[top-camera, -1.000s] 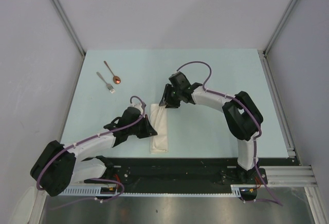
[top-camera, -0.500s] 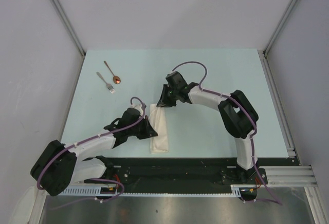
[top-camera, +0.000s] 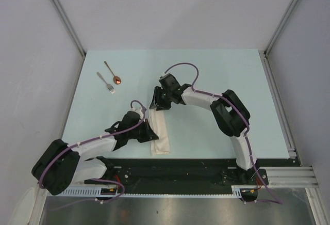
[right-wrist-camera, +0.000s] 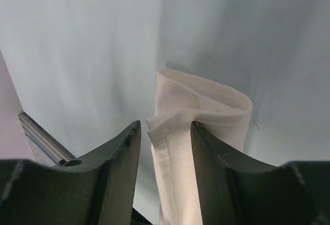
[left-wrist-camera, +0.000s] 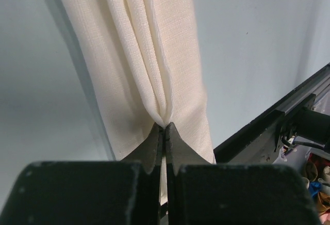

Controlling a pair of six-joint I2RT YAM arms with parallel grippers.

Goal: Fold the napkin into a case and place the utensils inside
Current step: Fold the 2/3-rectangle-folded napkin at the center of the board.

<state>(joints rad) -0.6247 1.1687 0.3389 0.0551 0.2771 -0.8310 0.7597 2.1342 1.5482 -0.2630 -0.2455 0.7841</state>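
Napkin (top-camera: 162, 141): cream-white woven cloth folded into a narrow long strip, lying on the pale worktop (top-camera: 216, 80) just left of centre, toward the near edge. My left gripper (left-wrist-camera: 164, 128) is clamped on a pinched-up fold at its left side. My right gripper (right-wrist-camera: 165, 132) is parted, straddling its raised far end.

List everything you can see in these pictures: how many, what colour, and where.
Napkin: one, cream-white, folded into a narrow strip, near middle of the table.
Fork: one, silver, far left of the table.
Spoon: one, copper-orange bowl, right of the fork, not touching it.
Table: one, pale blue-green.
Mounting rail: one, black, along the near edge.
Left pincer: one, black, shut on a fold of the napkin.
Right pincer: one, black, jaws apart astride the napkin's far end.
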